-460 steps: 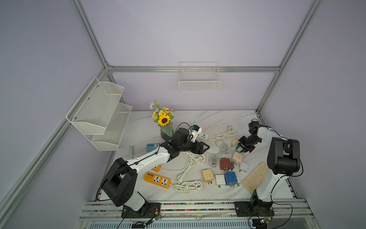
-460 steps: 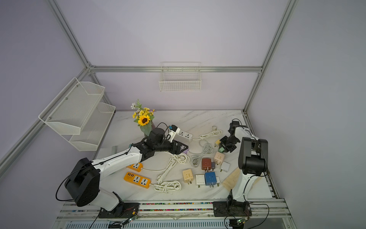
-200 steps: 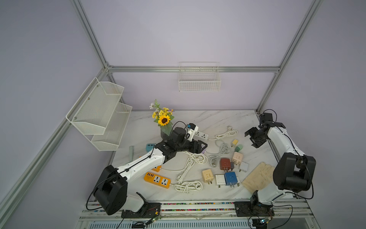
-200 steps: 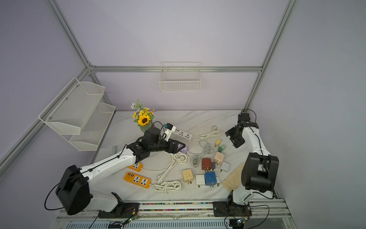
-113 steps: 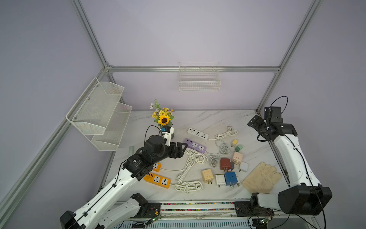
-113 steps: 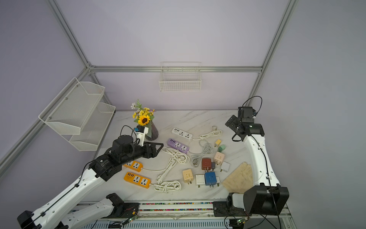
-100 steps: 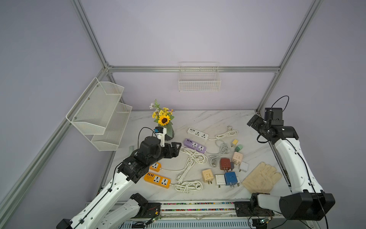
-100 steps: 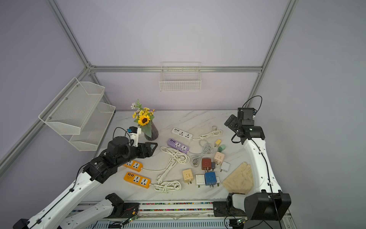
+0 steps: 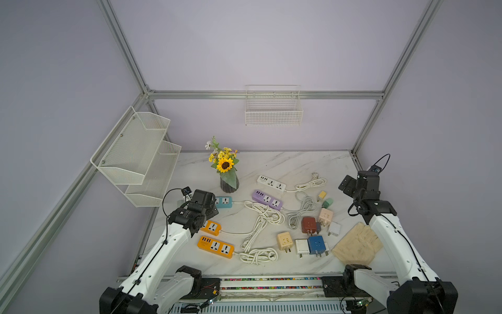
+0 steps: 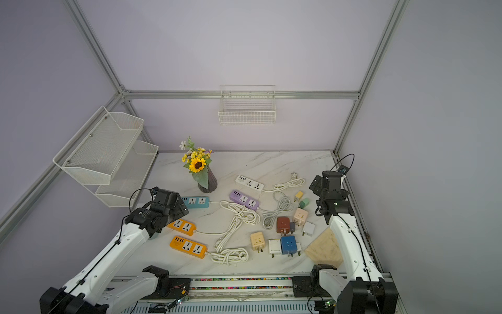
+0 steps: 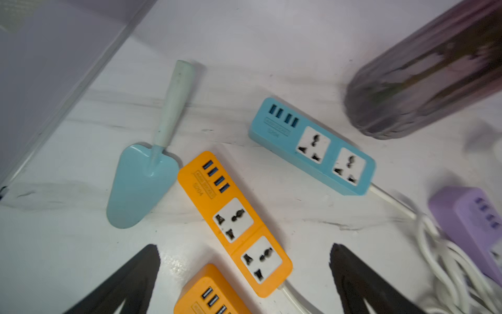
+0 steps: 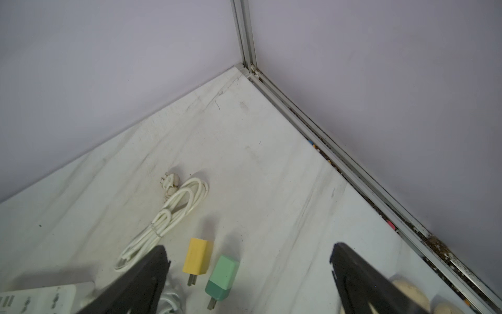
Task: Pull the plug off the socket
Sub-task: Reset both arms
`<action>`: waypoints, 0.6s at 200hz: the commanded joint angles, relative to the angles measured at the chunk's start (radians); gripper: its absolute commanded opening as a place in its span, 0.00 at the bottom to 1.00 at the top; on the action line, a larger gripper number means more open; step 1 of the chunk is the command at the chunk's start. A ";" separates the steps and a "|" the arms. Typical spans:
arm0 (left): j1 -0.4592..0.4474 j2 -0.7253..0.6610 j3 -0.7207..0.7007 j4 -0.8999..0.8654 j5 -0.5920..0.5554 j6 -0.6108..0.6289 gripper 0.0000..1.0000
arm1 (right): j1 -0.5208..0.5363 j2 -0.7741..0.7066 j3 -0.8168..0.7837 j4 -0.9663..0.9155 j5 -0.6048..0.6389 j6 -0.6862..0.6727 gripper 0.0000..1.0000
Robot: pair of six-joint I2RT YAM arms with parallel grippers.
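- While I sweep from my left, the left gripper [image 11: 243, 246] hangs over the left side of the white marble tabletop [image 9: 298, 163], black jaws spread wide, pinching nothing.
- Beside it lies a light-blue metal trowel with a pale handle [image 11: 141, 185]. Under the jaws sits an orange plastic two-socket power strip [image 11: 233, 220], both sockets bare.
- Next along, the sky-blue plastic power strip [image 11: 312, 146] shows two bare sockets too. In a top view the lilac plastic power strip [image 9: 267, 199] and the white plastic power strip [image 9: 271, 183] look unplugged as well.
- My read: the pull itself is done, and this is the let-go-and-stand-clear step.
- The task's thing, as best I can judge, is the small mint-green boxy plastic plug [image 12: 197, 255]. It lies on its side on the marble, right of the white strip, near a coiled white cord [image 12: 168, 214] and apart from every socket.
- Just beside it lies a yellow plastic plug; I cannot tell which of the two was the seated one.
- Looks-wise, the yellow one is a plain matte block with two flat metal prongs, fully bare.
- Far right, the right gripper [image 12: 248, 247] hovers raised near the table's right edge, just right of those two plugs, jaws wide apart and empty.
- Next move, I reckon, needs no grasp: I'd confirm no socket holds a plug, keep both jaws clear of the cords, and park the arms.
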 commanded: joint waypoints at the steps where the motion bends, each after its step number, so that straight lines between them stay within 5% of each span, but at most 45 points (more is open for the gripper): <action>1: 0.011 -0.002 -0.033 0.091 -0.258 0.018 1.00 | 0.003 0.004 -0.114 0.324 0.038 -0.113 0.97; 41: 0.065 -0.124 -0.281 0.651 -0.260 0.419 1.00 | 0.004 0.056 -0.297 0.617 0.005 -0.165 0.97; 67: 0.106 -0.096 -0.438 1.003 -0.101 0.691 1.00 | 0.003 0.086 -0.375 0.747 -0.011 -0.198 0.97; 120: 0.204 0.063 -0.518 1.327 0.052 0.801 1.00 | 0.004 0.201 -0.455 1.040 -0.087 -0.259 0.97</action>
